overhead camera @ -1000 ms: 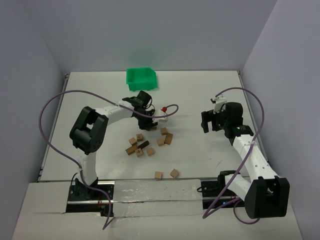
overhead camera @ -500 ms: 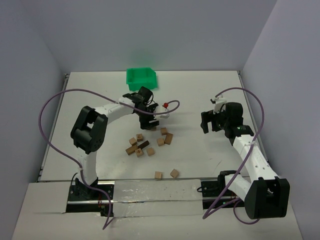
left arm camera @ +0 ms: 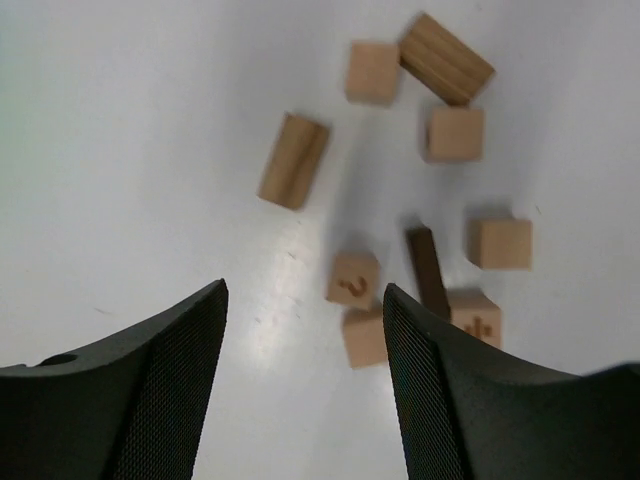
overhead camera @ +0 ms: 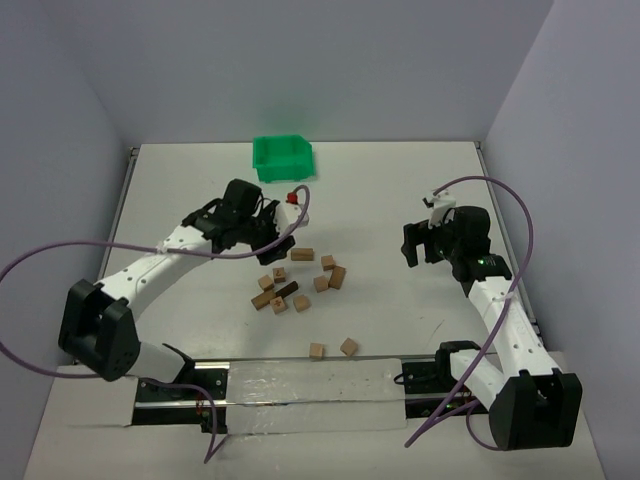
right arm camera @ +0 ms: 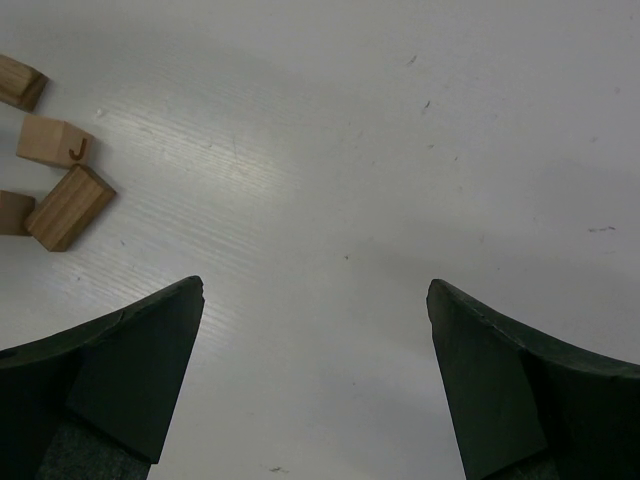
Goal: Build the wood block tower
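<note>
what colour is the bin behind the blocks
The bin is bright green, clearest in the top external view.

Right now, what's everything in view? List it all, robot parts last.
clustered wood blocks: about ten, mostly light tan with one dark brown bar, loose at the table's centre, none stacked
stray wood blocks: two, light tan, apart from the cluster, nearer the arm bases
bin: one, green, far edge of the table
table: one, white
cables: two, purple, one looping off each arm
left claw: one, black, open and empty, above the table on the cluster's far left
right claw: one, black, open and empty, over bare table to the right of the blocks
</note>
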You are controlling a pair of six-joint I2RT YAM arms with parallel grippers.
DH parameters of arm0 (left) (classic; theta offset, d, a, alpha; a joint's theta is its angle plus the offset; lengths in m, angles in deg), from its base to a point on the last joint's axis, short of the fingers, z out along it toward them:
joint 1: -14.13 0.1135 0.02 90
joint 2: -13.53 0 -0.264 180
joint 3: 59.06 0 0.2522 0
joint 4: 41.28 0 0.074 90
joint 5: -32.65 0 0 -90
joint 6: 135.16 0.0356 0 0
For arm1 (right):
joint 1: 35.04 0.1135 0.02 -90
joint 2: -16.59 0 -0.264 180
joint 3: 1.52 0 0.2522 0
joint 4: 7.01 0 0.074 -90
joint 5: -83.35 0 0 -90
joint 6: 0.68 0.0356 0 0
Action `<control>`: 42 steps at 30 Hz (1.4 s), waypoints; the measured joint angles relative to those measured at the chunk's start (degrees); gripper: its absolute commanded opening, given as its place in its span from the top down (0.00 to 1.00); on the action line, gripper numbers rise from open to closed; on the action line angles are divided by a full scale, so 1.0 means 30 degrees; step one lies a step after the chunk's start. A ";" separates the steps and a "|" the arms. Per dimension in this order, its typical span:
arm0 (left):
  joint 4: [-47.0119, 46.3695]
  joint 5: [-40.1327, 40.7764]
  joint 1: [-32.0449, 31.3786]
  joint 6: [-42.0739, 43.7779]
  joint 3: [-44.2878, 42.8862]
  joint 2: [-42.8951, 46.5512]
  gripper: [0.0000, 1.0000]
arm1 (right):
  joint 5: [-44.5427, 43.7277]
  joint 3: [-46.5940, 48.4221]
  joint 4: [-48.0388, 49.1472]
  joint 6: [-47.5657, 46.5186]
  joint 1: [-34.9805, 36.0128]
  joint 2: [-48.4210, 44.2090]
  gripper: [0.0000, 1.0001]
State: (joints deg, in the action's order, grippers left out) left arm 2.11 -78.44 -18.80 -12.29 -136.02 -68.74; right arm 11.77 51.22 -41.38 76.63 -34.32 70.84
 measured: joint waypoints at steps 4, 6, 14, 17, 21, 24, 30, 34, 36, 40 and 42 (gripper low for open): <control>-0.0216 -0.0056 0.0013 -0.0636 0.2631 0.1176 0.36 | 0.0320 0.0000 -0.0029 -0.0014 0.0000 -0.0026 0.00; -0.0159 -0.0058 0.0013 -0.0842 0.3678 0.1315 0.38 | 0.0418 0.0004 -0.0041 -0.0014 0.0000 -0.0022 0.00; -0.1099 0.0630 0.0048 -0.1959 0.5764 0.1424 0.45 | 0.0465 0.0001 -0.0055 0.0001 0.0000 0.0340 0.00; -0.1517 0.1054 0.0087 -0.2313 0.5829 0.1349 0.47 | 0.0461 0.0003 -0.0055 0.0001 0.0000 0.0467 0.00; -0.2125 0.1665 0.0139 -0.2478 0.5834 0.0800 0.47 | 0.0457 0.0000 -0.0052 0.0001 0.0000 0.0506 0.00; -0.2246 0.1855 0.0243 -0.2348 0.5843 0.0496 0.42 | 0.0457 0.0004 -0.0048 -0.0006 0.0000 0.0513 0.00; 0.0135 0.0363 0.0731 0.1905 0.4886 0.0319 0.32 | 0.0621 0.0000 -0.0063 -0.0014 0.0000 0.0738 0.00; 0.3435 -0.1039 0.0914 0.6942 0.2461 0.0007 0.27 | 0.0758 0.0000 -0.0100 -0.0046 0.0000 0.0945 0.00; 0.4908 -0.1456 0.0988 0.9607 0.1171 -0.0138 0.23 | 0.0807 0.0000 -0.0129 -0.0085 0.0000 0.0981 0.00; 0.7415 -0.1710 0.1011 1.4124 -0.1411 -0.1466 0.01 | 0.0831 0.0000 -0.0152 -0.0094 0.0000 0.1080 0.00; 0.8283 -0.1721 0.1012 1.5812 -0.2191 -0.2357 0.01 | 0.0827 0.0001 -0.0157 -0.0101 0.0000 0.1178 0.00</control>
State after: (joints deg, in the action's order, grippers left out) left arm 26.96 -83.60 -15.76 35.15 -142.59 -75.81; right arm 14.26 51.22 -41.85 76.33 -34.32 74.37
